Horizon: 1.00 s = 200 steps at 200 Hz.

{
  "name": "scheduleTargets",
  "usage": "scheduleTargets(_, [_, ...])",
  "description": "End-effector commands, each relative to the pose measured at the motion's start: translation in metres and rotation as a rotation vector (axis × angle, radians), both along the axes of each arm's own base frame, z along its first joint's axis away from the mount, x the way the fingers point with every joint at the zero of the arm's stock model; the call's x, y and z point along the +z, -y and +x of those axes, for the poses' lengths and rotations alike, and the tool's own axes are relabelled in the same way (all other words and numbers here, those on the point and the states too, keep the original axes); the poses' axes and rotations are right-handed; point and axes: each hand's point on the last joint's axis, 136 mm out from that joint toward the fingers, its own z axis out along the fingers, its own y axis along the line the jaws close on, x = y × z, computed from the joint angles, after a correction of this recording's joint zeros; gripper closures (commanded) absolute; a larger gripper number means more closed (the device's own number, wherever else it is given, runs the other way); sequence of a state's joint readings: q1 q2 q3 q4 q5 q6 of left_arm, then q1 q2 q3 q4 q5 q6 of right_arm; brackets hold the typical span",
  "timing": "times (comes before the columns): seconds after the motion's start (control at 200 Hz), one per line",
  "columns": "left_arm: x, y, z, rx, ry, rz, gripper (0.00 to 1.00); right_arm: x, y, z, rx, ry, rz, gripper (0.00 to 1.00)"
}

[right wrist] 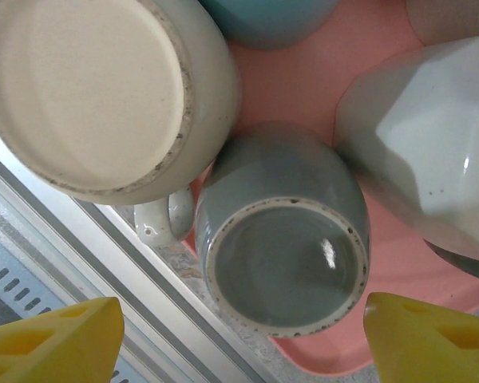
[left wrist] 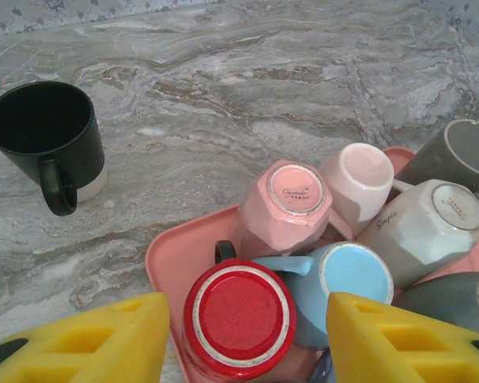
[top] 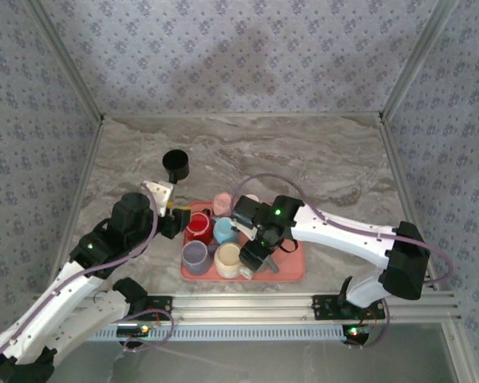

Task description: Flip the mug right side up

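While part open, high near red mug [left wrist: 238, 319]: left end effector [left wrist: 247, 303]
right end effector [right wrist: 243, 307]: open astride grey mug [right wrist: 283, 263], tray [top: 291, 267] 6 o'clock

2 white-black arms [top: 335, 233], lilac cables [top: 259, 177], yellow tool fingers [left wrist: 88, 343]

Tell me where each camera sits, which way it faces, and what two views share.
Top external: above and behind the robot, looking down on the pink tray; left arm, right arm show.
Left wrist: on the left arm, looking down at the red mug; its yellow fingers show.
Right wrist: close above the grey mug's base; yellow fingers show.
Shared: top and left wrist both show the black mug.
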<state>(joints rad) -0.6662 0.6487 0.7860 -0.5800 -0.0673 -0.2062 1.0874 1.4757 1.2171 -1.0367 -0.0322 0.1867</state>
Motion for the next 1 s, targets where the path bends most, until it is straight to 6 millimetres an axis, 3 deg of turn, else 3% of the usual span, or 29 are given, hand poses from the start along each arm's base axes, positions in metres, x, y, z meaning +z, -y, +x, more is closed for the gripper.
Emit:
scheduleTargets(0.0, [0.007,0.002,-0.001,-0.017,0.025,-0.007,0.46,0.000,0.004,0.004,0.004,0.005,-0.025,0.20])
scheduleTargets(0.62, [0.002,0.004,0.001,-0.023,0.015,0.007,0.46,-0.028,-0.002,0.007,0.016,-0.049,-0.051,0.24])
scheduleTargets(0.994, [0.001,0.005,0.000,-0.028,0.012,0.005,0.45,-0.066,0.005,0.003,0.037,-0.116,-0.120,0.24])
